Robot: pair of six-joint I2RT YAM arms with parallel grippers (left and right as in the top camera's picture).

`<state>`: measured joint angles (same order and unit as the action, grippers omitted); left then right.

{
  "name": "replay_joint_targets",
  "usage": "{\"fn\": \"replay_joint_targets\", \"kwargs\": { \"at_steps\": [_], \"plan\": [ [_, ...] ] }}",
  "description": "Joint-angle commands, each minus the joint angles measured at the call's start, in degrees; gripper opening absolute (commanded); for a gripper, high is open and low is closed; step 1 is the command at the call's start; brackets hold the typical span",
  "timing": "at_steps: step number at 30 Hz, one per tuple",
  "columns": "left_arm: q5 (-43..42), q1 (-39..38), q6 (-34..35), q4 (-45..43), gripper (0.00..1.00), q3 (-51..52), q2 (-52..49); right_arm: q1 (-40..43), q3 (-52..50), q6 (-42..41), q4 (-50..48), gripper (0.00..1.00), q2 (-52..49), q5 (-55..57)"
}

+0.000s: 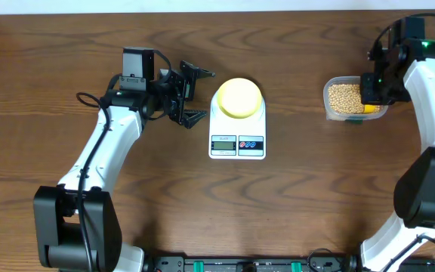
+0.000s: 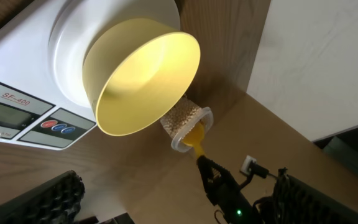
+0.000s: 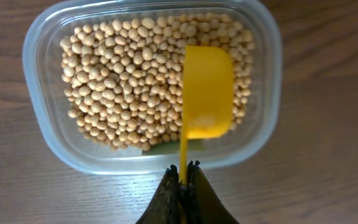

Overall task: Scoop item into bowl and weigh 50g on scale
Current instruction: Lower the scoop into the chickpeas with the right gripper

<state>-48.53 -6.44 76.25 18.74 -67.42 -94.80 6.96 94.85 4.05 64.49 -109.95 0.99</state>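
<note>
Right wrist: right pincer (image 3: 183,171) sits nearest the lens, pressed together on the thin handle of the scoop (image 3: 207,90). Scoop's long axis runs straight away from the pincer, cup at the far end, lying over the right part of the beans (image 3: 123,81). Cup looks empty. Beans fill the tub (image 3: 45,56) in a loose, even layer, mostly to the left of the cup.

Overhead: right pincer (image 1: 372,91) hangs over the tub (image 1: 331,94) at the right of the tabletop (image 1: 300,196). Bowl (image 1: 238,98) sits on the rear part of the scale (image 1: 237,155), centre of the tabletop. From the tub the bowl lies to the left, well apart, with bare wood between. Left pincer (image 1: 191,94) is spread wide, just beside the scale's left edge, touching nothing.

Left wrist: bowl (image 2: 145,81) is close and empty, on the scale (image 2: 17,81). Beyond it are the tub (image 2: 182,118), the scoop (image 2: 196,137) and the right pincer (image 2: 205,165).

Judgement: no beans transferred yet. Right arm owns the scoop, so the load must travel leftward to the bowl. Left arm is nearer the bowl and could steady it.
</note>
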Motion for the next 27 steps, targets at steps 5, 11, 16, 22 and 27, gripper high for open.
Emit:
{"fn": "replay_joint_targets", "kwargs": {
  "at_steps": [5, 11, 16, 22, 27],
  "plan": [
    [0.13, 0.09, -0.52, 0.02, 0.98, 0.07, 0.52, 0.61, 0.59, 1.38, -3.04, 0.11, -3.54, -1.11],
    [0.13, 0.09, -0.52, 0.02, 0.98, 0.07, 0.52, 0.61, 0.61, 1.38, -4.07, 0.42, -3.56, 3.67],
    [0.13, 0.09, -0.52, 0.02, 0.98, 0.07, 0.52, 0.61, 0.61, 1.40, -4.13, 0.93, -3.56, 4.04],
    [0.13, 0.09, -0.52, 0.02, 0.98, 0.07, 0.52, 0.59, 1.68, 1.33, -4.85, 0.99, -3.08, 4.22],
    [0.13, 0.09, -0.52, 0.02, 0.98, 0.07, 0.52, 0.57, 6.25, 1.31, -2.32, 0.99, -0.44, 4.24]
  ]
}}
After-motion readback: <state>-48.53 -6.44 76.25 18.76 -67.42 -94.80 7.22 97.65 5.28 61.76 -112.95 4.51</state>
